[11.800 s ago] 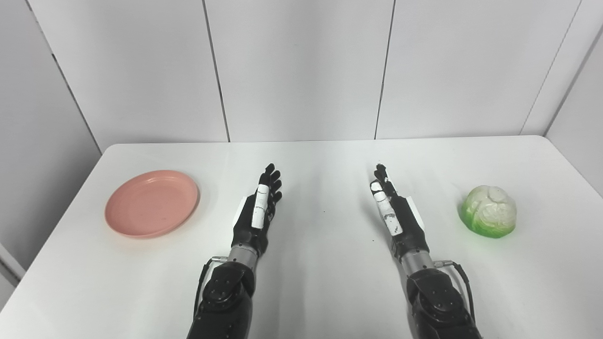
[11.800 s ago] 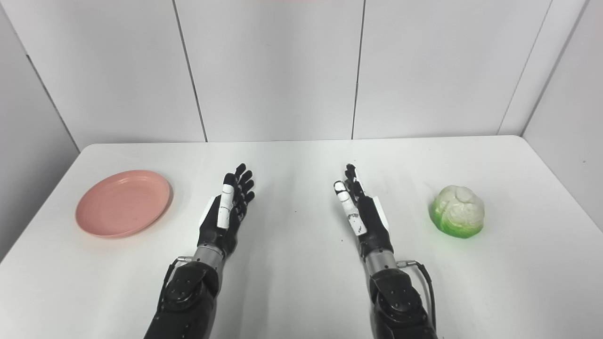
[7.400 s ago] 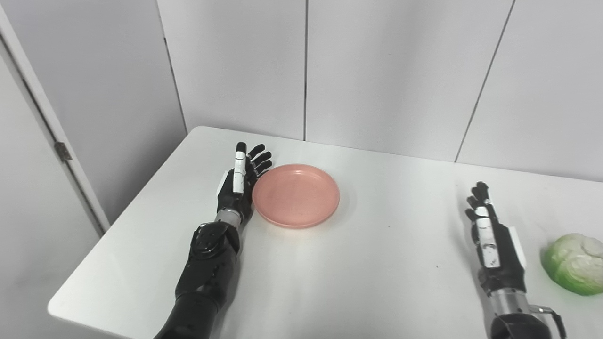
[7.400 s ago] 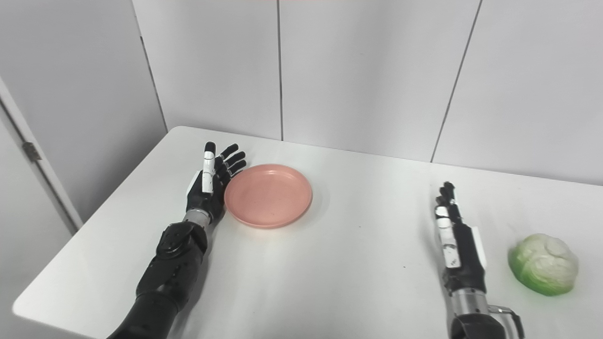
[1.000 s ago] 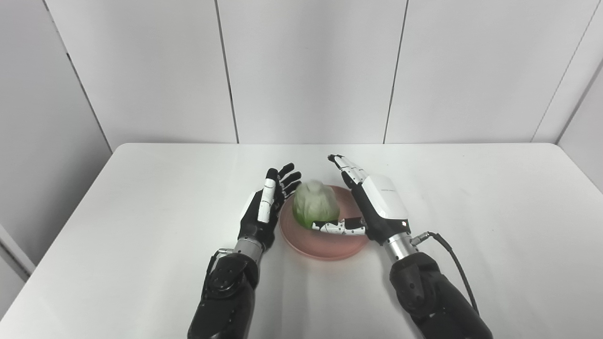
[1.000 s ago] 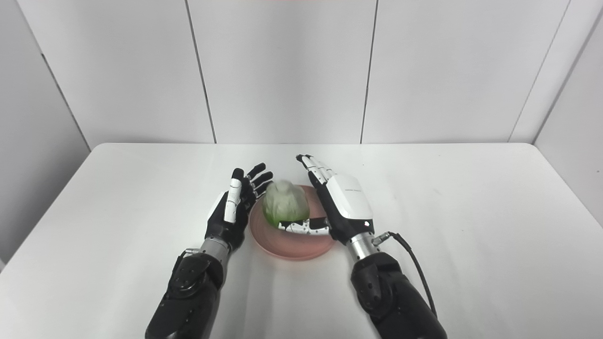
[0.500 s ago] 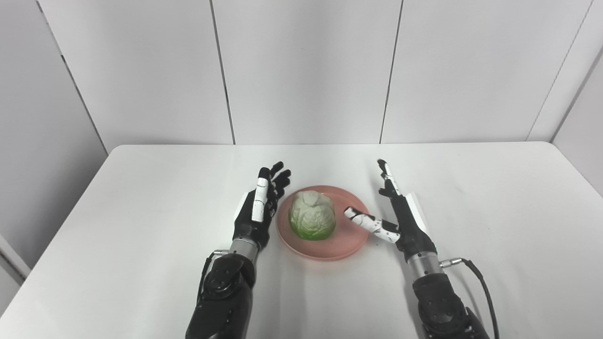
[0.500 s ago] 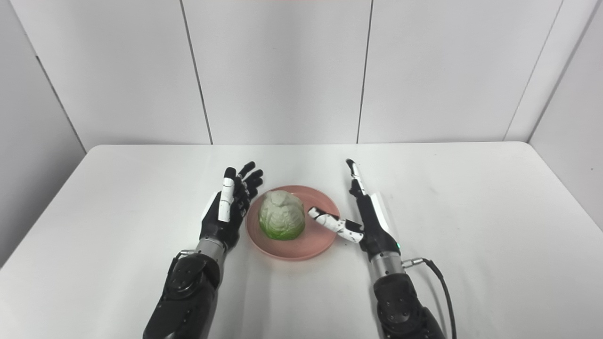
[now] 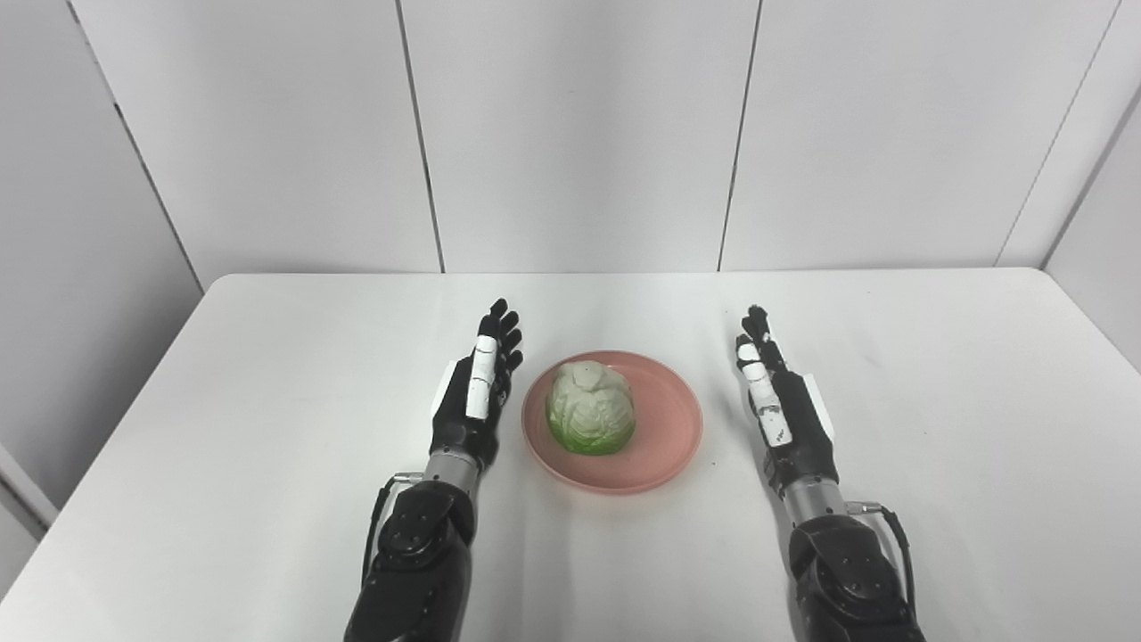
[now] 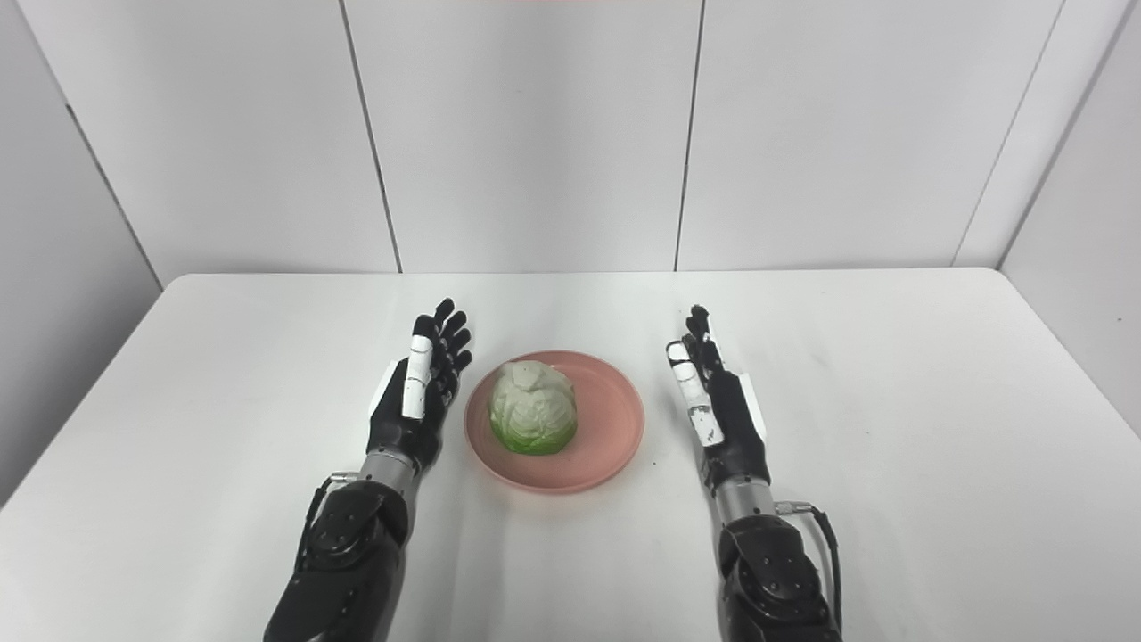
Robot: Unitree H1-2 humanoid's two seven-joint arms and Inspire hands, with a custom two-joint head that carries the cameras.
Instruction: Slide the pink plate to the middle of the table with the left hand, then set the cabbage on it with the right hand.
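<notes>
The pink plate (image 9: 664,428) lies in the middle of the white table. The green and white cabbage (image 9: 590,407) sits on it, on its left half. My left hand (image 9: 474,392) is open and empty, edge-on just left of the plate, close to its rim. My right hand (image 9: 784,406) is open and empty, edge-on a short way right of the plate, apart from it. Both also show in the right eye view: left hand (image 10: 414,392), right hand (image 10: 718,406), cabbage (image 10: 532,406).
The white table (image 9: 936,374) has rounded back corners and ends at grey wall panels behind. A cable (image 9: 896,526) runs from my right wrist.
My right hand has drawn back to the right from the plate and its thumb has folded in flat. My left hand has shifted slightly left, away from the plate's rim. The cabbage rests still on the plate.
</notes>
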